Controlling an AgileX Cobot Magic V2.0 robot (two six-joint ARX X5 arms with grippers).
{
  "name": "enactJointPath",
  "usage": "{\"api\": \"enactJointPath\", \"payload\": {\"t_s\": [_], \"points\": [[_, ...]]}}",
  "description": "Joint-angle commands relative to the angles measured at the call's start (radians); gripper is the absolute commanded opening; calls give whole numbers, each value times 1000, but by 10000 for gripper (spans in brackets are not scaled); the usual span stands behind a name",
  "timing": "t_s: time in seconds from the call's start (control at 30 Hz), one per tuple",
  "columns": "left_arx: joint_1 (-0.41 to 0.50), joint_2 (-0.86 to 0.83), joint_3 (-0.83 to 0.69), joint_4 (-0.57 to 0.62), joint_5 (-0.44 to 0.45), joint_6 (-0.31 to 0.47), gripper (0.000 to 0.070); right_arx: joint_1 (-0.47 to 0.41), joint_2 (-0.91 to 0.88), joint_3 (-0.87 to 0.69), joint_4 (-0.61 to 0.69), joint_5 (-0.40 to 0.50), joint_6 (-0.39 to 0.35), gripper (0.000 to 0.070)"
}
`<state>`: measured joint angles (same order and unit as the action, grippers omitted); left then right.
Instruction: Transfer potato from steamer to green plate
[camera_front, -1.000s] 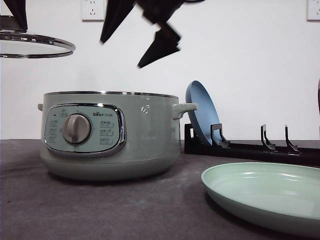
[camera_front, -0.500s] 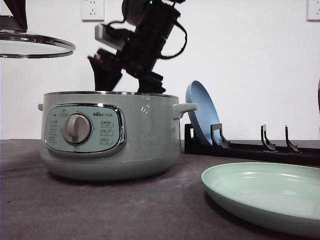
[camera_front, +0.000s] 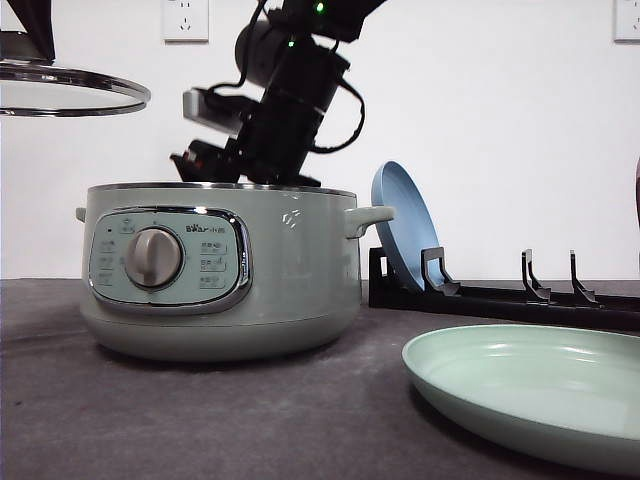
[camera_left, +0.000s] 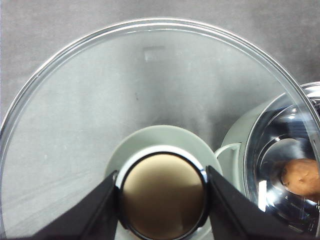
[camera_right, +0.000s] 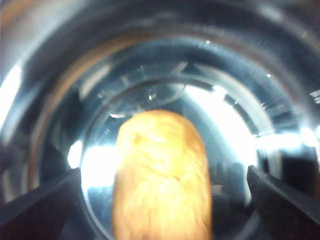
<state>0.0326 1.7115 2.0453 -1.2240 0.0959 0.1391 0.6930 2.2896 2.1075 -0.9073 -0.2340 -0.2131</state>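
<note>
Orange-brown, seemingly rough potato (camera_right: 161, 177) between spread right gripper (camera_right: 162, 200) fingers, inside steamer (camera_front: 220, 270).

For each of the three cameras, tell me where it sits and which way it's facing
Front view: low at table level, facing forward at the steamer and green plate; the right arm reaches into the pot.
Left wrist view: above, looking down through the glass lid; the left gripper clamps its knob.
Right wrist view: inside the pot, facing the potato; the right gripper is open around it.
Shared: both wrist views show the potato.
</note>
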Motion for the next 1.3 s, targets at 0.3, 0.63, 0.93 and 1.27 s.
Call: {"api": "enactJointPath", "payload": {"t_s": [0.3,0.63,0.93,1.27], "points": [[0,-3,40,35,5,-10,9,10,39,26,5,7,-4,241],[0,-3,40,34,5,-10,9,-1,27,230,-157,32,2,209],[0,-3,37,32,5,-10,10,-23,-103,363,-418,33,31,208],[0,-3,36,20,5,-9,10,-88,-441,88,-505,67,49,209]]}}
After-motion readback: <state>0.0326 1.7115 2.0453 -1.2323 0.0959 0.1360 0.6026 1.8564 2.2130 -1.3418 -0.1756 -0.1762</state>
